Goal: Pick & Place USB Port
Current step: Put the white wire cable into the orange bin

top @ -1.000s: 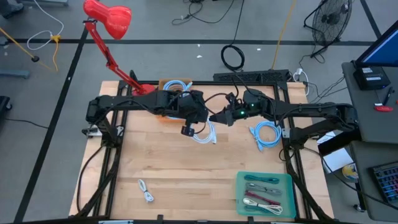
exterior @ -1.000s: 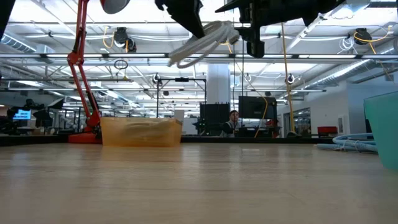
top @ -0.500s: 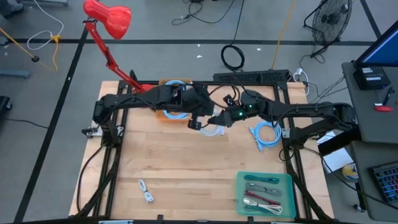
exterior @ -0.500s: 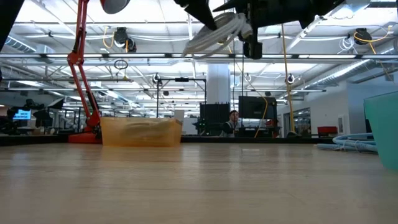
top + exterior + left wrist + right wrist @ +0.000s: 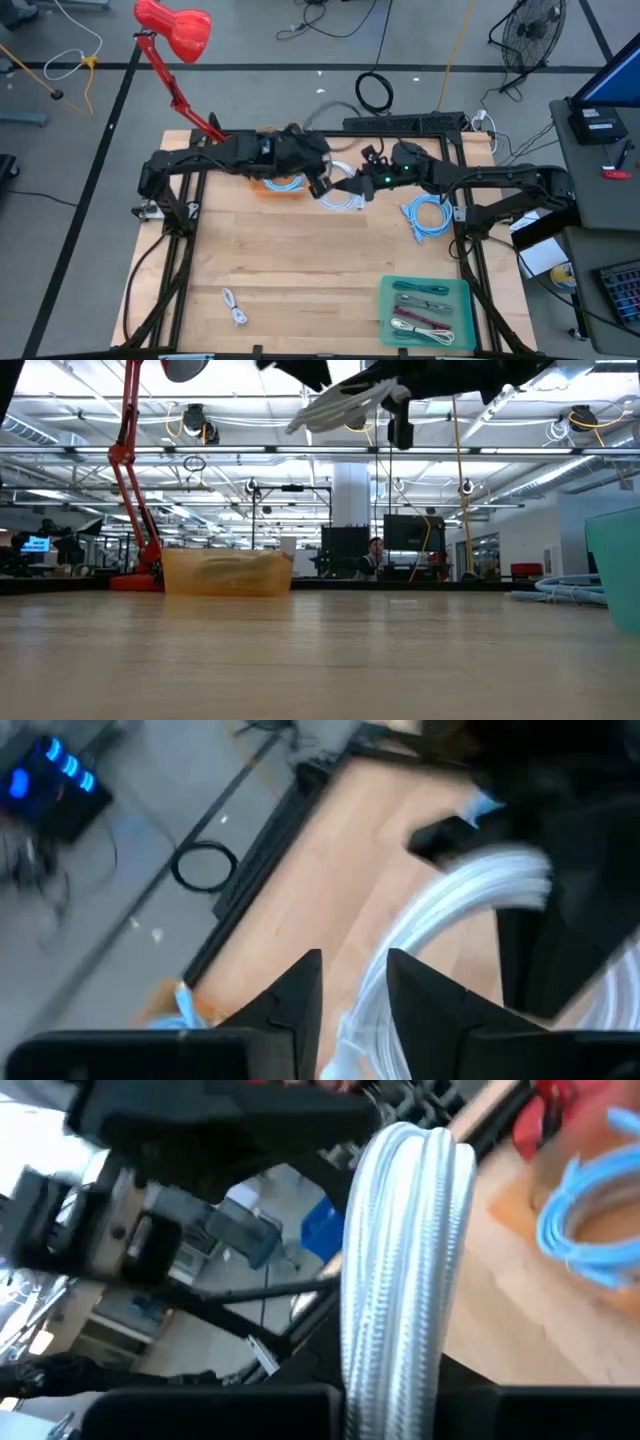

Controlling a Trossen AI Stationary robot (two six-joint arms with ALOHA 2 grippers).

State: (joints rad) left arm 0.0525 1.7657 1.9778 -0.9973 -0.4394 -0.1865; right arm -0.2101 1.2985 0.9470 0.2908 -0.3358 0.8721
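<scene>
A coiled white braided USB cable (image 5: 345, 198) hangs in the air above the table's far middle, high in the low view (image 5: 345, 405). My right gripper (image 5: 356, 190) comes from the right and is shut on the coil (image 5: 400, 1230). My left gripper (image 5: 322, 186) comes from the left, and its fingers (image 5: 300, 990) stand apart. The white strands (image 5: 450, 910) run through the gap and beyond it. Under my left arm, an orange bin (image 5: 268, 186) on the table holds a blue cable. My right gripper pinches several strands of the coil (image 5: 392, 1350) together between its two fingers. It reaches in about level from the table's right. The coil is lifted clear of the table and sticks out past the fingers toward my left gripper. My left gripper's fingers stand on either side of the strands (image 5: 352, 1020); whether they touch them, I cannot tell.
A loose blue cable (image 5: 425, 215) lies on the table to the right. A teal tray (image 5: 388, 300) with several cables stands at the near right. A small white cable (image 5: 235, 306) lies at the near left. A red desk lamp (image 5: 175, 45) rises at the far left.
My left gripper has risen and gone toward the far edge, rolling as it went. The white coil went up with it, turned from slanting down to nearly level, and now reaches my right gripper, which has kept its place.
</scene>
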